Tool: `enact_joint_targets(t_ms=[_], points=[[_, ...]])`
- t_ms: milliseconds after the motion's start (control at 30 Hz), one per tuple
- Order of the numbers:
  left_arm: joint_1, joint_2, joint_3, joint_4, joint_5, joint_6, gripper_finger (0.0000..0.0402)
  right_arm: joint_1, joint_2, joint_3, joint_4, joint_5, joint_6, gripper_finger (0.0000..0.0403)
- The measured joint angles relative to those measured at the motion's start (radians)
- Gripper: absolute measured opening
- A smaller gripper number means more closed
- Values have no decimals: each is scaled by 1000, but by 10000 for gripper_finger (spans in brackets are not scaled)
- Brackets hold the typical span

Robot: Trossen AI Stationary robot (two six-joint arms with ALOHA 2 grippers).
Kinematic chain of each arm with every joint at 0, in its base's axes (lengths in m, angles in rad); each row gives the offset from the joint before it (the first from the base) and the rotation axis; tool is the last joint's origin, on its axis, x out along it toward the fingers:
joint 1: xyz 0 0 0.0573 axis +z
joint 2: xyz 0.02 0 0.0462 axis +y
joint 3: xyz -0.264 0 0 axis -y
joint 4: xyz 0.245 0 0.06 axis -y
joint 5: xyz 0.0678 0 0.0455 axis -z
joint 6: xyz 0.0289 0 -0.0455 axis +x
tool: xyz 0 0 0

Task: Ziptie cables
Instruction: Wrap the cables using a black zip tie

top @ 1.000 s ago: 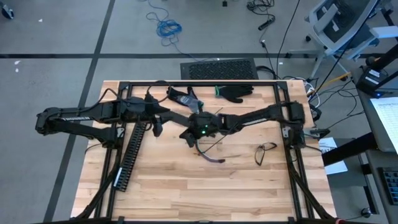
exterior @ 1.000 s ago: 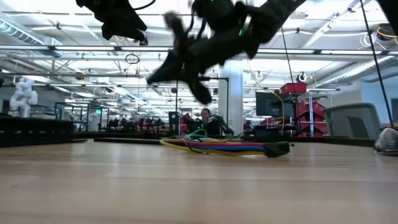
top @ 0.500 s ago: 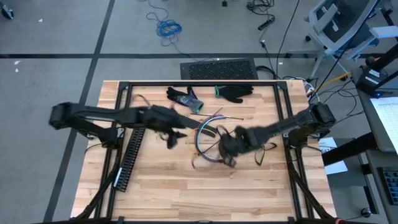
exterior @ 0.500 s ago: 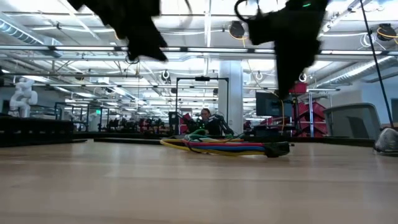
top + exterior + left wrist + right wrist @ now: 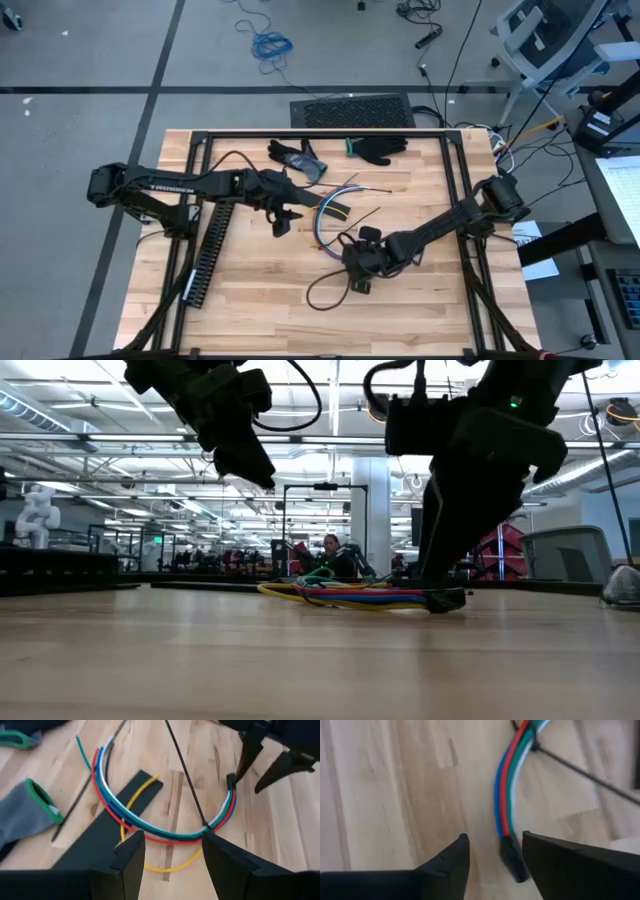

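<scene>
My left gripper [image 5: 283, 221] hovers spread beside the cables [image 5: 327, 215], which arc mid-bench toward the back edge. My right gripper [image 5: 492, 857] is spread over their black-capped end; closing crooked could flick them away.

Bare table [image 5: 260, 300] lies open toward 6 o'clock, while the cables [image 5: 322, 215] at centre, the black duct [image 5: 208, 252] at 9 o'clock and gloves [image 5: 298, 158] at 12 o'clock block passage.
</scene>
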Motion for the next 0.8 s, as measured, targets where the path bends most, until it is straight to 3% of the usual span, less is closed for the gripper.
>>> enact_joint_targets(t_ms=[167, 633, 800], points=[[0, -3, -1, 9, -4, 6, 191, -35, 20, 2, 4, -3, -50, 188], [0, -3, -1, 8, -22, 7, 191, -187, 18, 15, 165, 1, -211, 156], [0, -3, -1, -8, -22, 30, 191, -232, 16, 14, 141, -87, -326, 156]])
